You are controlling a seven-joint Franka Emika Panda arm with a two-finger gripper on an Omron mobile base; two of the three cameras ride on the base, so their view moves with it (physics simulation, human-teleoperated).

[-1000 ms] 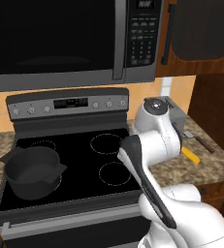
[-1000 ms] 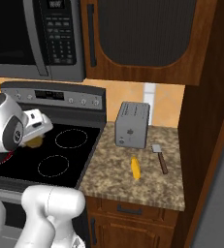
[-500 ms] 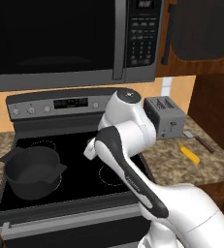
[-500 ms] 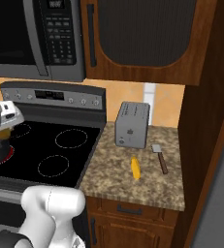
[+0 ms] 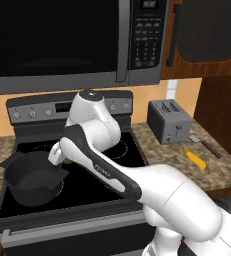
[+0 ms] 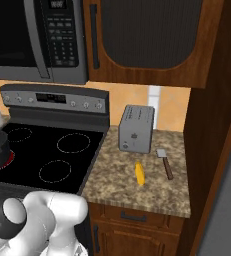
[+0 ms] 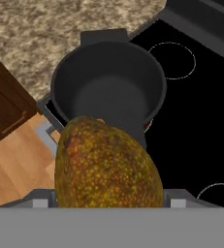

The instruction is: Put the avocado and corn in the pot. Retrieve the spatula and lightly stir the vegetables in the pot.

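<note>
The claw [image 7: 108, 203] held the avocado [image 7: 106, 164] by the right rear rim of the pot [image 7: 108, 80], which sat empty on the front left burner of the stove [image 5: 112, 165]. The corn [image 6: 139, 172] and spatula [image 6: 164, 161] lay on the counter [image 6: 137, 190] before the toaster [image 6: 135, 128]. No writing on the microwave [image 5: 87, 40] keypad could be read.

Mottled avocado [image 7: 106, 164] by the dark, empty pot [image 7: 108, 85] (corn [image 6: 139, 172] and spatula [image 6: 164, 161] on the counter).
</note>
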